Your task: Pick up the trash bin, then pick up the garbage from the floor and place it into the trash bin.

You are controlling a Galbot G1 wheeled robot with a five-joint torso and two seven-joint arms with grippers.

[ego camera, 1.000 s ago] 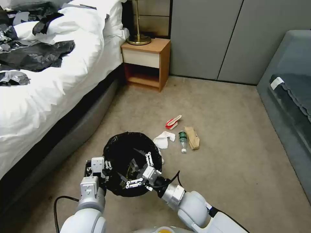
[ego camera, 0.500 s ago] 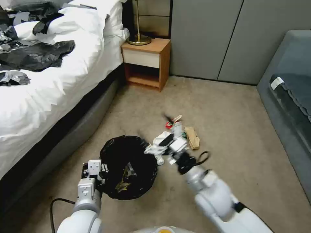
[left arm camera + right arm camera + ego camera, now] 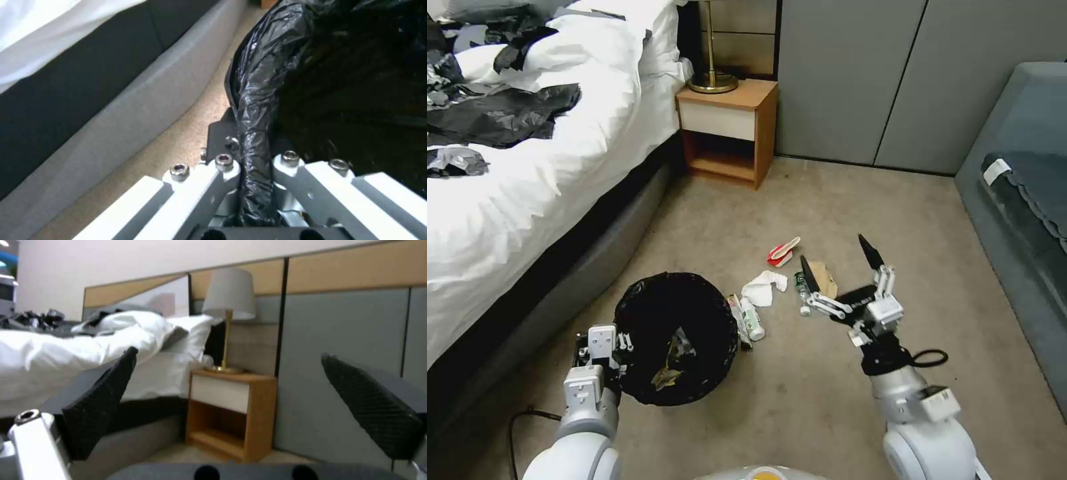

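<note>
The trash bin [image 3: 675,313], lined with a glossy black bag [image 3: 338,66], is at lower left, and my left gripper [image 3: 604,341] is shut on its left rim [image 3: 254,156]. A yellow wrapper [image 3: 666,377] lies inside it. On the carpet lie a white tissue [image 3: 762,289], a red-and-white packet [image 3: 784,251], a brown paper bag [image 3: 827,275], a green-labelled bottle [image 3: 803,288] and a green-and-white bottle [image 3: 752,321] beside the bin. My right gripper [image 3: 835,257] hangs open and empty above the paper bag and bottle, its black fingers [image 3: 102,400] spread wide.
A bed with a white duvet [image 3: 527,167] and black plastic sheets [image 3: 500,117] runs along the left. A wooden nightstand [image 3: 730,130] with a brass lamp [image 3: 228,300] stands at the back. A grey sofa [image 3: 1020,200] lines the right. Open carpet lies between.
My right gripper has swung out from over the bin to the right and now hovers above the litter. The left gripper and bin have shifted slightly left, uncovering the bottle beside the bin.
</note>
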